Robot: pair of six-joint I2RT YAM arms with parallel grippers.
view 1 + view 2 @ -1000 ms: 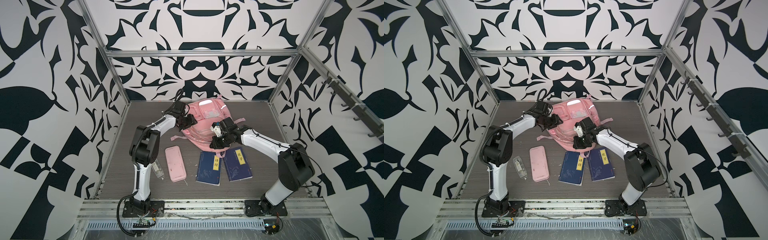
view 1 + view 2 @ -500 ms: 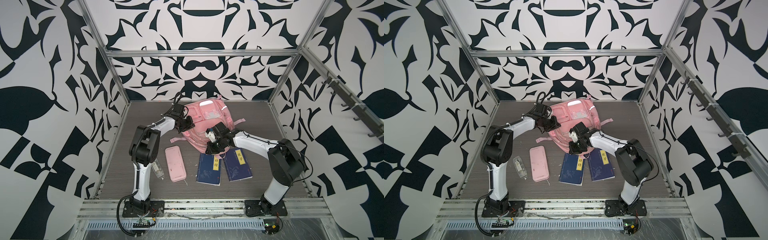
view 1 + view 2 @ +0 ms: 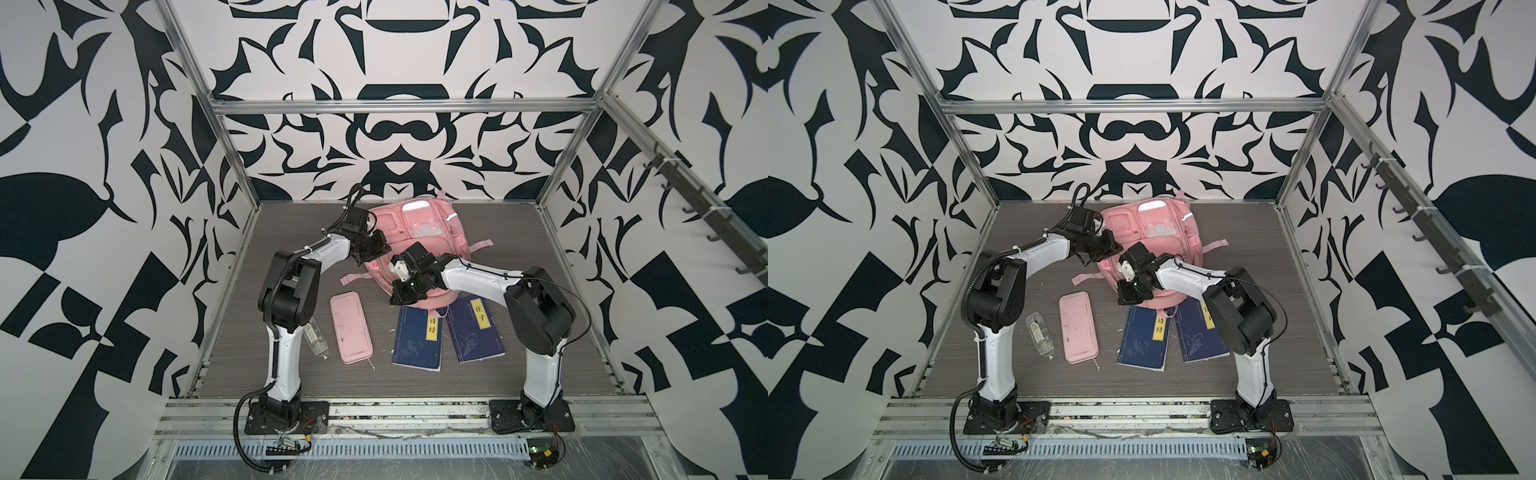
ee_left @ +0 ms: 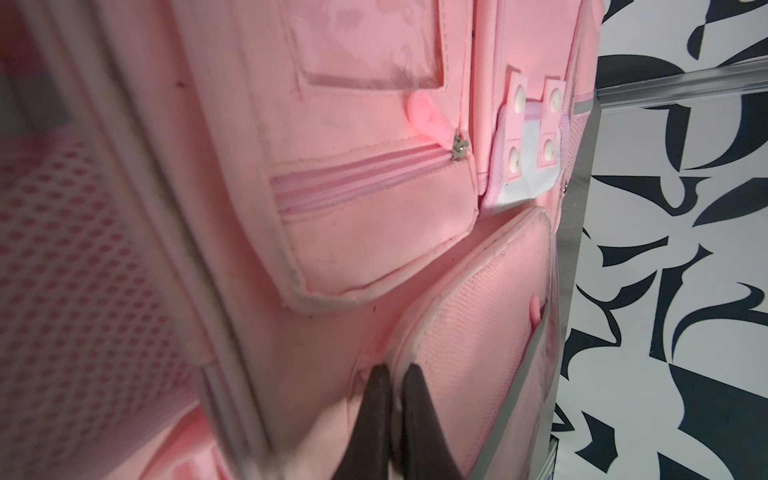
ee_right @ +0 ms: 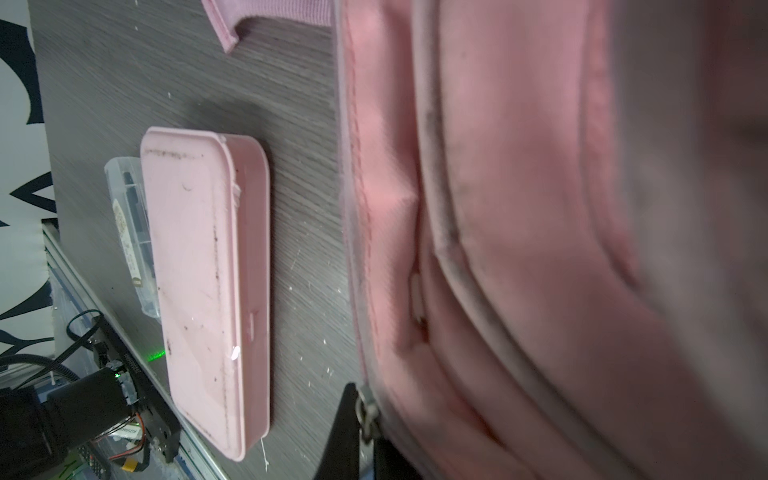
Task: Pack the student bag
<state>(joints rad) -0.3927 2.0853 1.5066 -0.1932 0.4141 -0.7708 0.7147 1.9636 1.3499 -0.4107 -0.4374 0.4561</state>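
Observation:
The pink student bag (image 3: 419, 232) (image 3: 1154, 237) lies at the back middle of the table, front pockets up. My left gripper (image 3: 371, 254) (image 3: 1100, 253) is at its left side. In the left wrist view this gripper (image 4: 392, 374) is shut on the pale piped edge of a front pocket of the bag (image 4: 353, 232). My right gripper (image 3: 401, 294) (image 3: 1127, 297) is at the bag's near left rim. In the right wrist view it (image 5: 365, 415) is shut on a metal zipper pull (image 5: 368, 405) of the bag (image 5: 540, 249).
A flat pink pencil case (image 3: 350, 327) (image 3: 1078, 327) (image 5: 203, 291) lies in front of the bag, a small clear bottle (image 3: 316, 338) (image 3: 1040, 334) left of it. Two blue books (image 3: 417, 343) (image 3: 476, 330) lie side by side near the bag's front edge.
My left gripper has closed on the pocket edge. My right gripper has slid leftward along the bag's near rim with the zipper pull.

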